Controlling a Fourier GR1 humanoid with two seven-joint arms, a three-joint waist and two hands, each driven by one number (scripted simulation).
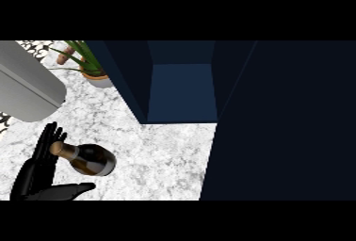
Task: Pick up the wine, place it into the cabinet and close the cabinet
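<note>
Evidently the wine bottle (89,159) stood near the counter's (160,155) left front edge, glass, likely heavy and slippery; best gripped round its body. Left hand (38,169) was released, fingers straight beside it.

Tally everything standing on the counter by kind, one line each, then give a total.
Wine bottle: 1
Potted plant: 1
Dark blue cabinet, open: 1
Grey rounded appliance: 1
Total: 4

Only the left hand shows, open beside the bottle.
</note>
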